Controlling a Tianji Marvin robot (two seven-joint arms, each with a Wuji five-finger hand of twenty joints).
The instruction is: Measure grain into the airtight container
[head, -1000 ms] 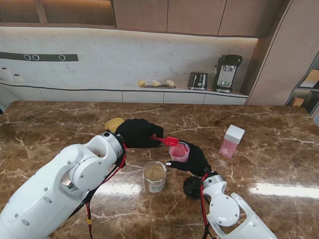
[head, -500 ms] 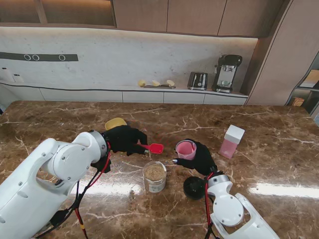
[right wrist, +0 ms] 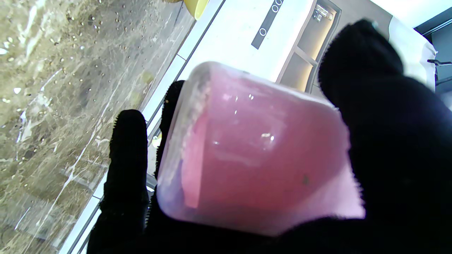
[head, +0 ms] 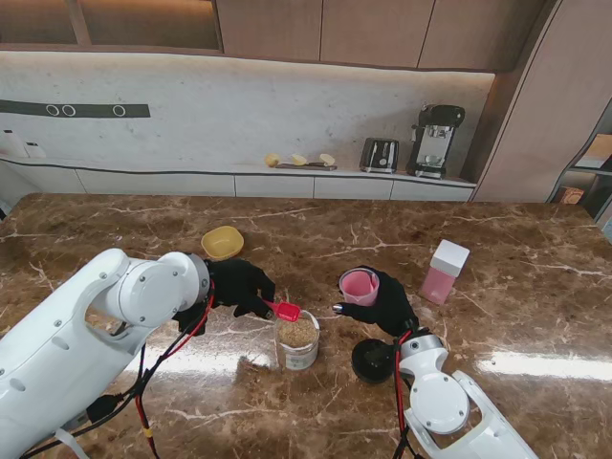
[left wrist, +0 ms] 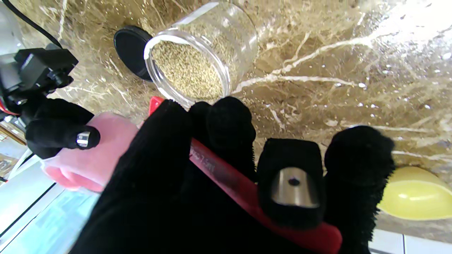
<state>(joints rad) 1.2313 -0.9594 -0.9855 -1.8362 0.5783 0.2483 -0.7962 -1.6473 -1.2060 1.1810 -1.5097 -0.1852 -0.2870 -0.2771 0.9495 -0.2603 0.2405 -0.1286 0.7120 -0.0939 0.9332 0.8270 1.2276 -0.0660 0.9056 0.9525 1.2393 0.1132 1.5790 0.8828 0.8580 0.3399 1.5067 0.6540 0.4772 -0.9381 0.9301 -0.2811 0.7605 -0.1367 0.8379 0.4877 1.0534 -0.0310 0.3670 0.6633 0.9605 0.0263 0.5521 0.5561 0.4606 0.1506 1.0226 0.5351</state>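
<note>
A clear glass jar [head: 297, 339] [left wrist: 197, 60] of tan grain stands open near the table's front middle. My left hand [head: 239, 286] [left wrist: 197, 183] is shut on a red measuring scoop [head: 285, 310] [left wrist: 243, 187], whose bowl sits at the jar's rim. To the right, my right hand [head: 387, 308] [right wrist: 385, 141] is shut on a pink translucent container [head: 359, 285] [left wrist: 91, 151] [right wrist: 254, 155], held off the table with its mouth up. What lies inside the container does not show.
A black round lid [head: 371, 360] [left wrist: 132, 49] lies right of the jar, near me. A yellow bowl [head: 222, 242] [left wrist: 413, 194] sits farther back on the left. A pink box with a white lid [head: 445, 272] stands at the right.
My left hand has carried the red scoop from beside the pink container back toward me and down to the grain jar's rim. The right hand with the pink container barely shifted.
</note>
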